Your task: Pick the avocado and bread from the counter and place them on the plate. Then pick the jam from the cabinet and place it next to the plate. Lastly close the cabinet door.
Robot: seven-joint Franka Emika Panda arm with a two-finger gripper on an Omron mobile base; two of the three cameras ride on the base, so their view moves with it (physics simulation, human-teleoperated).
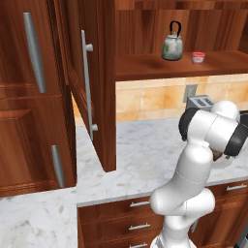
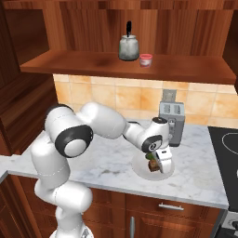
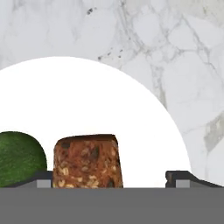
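Note:
My gripper (image 3: 111, 179) hangs low over the white plate (image 3: 87, 96), open, its jaws much wider than the bread. The bread (image 3: 87, 161), a brown seeded chunk, stands on the plate between the fingertips (image 3: 43, 179), close to the left one. The dark-green avocado (image 3: 19, 157) lies on the plate just left of it. From the right base view the gripper (image 2: 158, 162) is over the plate (image 2: 139, 173) with the bread (image 2: 152, 166) under it, on the counter (image 2: 102, 162). The red jam (image 2: 145, 60) (image 1: 198, 57) sits on the cabinet shelf. The cabinet door (image 1: 94, 82) stands open.
A grey-green kettle (image 2: 128, 46) (image 1: 172, 46) stands beside the jam on the shelf. A silver toaster (image 2: 171, 122) is right behind the plate against the tiled wall. A black stove top (image 2: 228, 153) borders the counter on the right. The open door's bar handle (image 1: 87, 85) juts over the counter's left part.

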